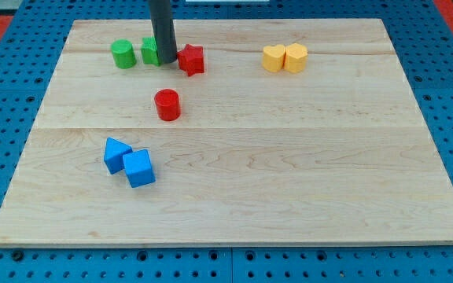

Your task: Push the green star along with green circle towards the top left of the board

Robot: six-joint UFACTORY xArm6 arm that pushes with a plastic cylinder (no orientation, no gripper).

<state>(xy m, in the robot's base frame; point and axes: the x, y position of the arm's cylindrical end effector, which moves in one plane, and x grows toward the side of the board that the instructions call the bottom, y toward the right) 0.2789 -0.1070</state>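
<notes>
Our tip (167,61) has no jaws — it holds nothing. It touches the green star (150,52), beside the red star (192,60). The green circle (122,54) sits just left.

A single camera looks down at an angle from the near edge, taking in the whole pale wooden worktop (289,181).

Green circle and green star, side by side near the worktop's (305,181) top left.

Green circle (122,54): short upright cylinder, flat face up, fully in sight, lying toward the view's top left. Green star (149,51): just to the view's right of the circle, a narrow gap between them, same bright green, right part hidden behind the dark rod, so points hard to make out.
</notes>
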